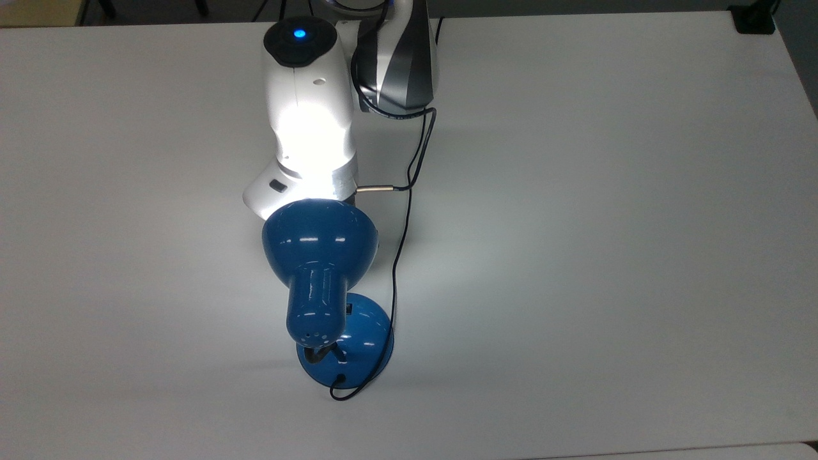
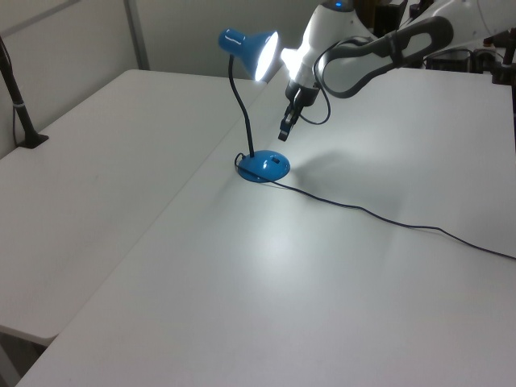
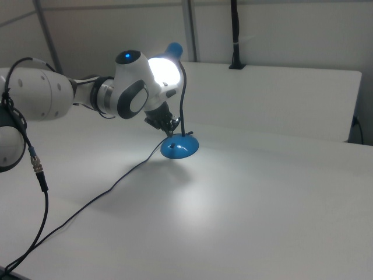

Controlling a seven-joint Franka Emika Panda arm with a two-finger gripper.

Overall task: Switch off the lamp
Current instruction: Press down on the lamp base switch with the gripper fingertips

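Observation:
The blue lamp stands on the white table (image 1: 607, 223), and its bulb is lit. Its bell-shaped shade (image 1: 319, 246) overhangs the round base (image 1: 361, 342) in the top view, with a small dark switch (image 1: 350, 310) on the dome. In the left view the shade (image 2: 248, 48) glows above the base (image 2: 264, 166). My gripper (image 2: 285, 133) points down, shut and holding nothing. It hangs a little above the base, just to the left view's right of it. In the right view the gripper (image 3: 169, 126) sits just above the base (image 3: 179, 147). The shade hides the gripper in the top view.
The lamp's thin black cord (image 2: 371, 214) trails across the table to the left view's right. My white arm (image 1: 310, 128) reaches in from the top view's upper edge, brightly lit by the lamp. A black clamp post (image 2: 20, 113) stands at the table's far left.

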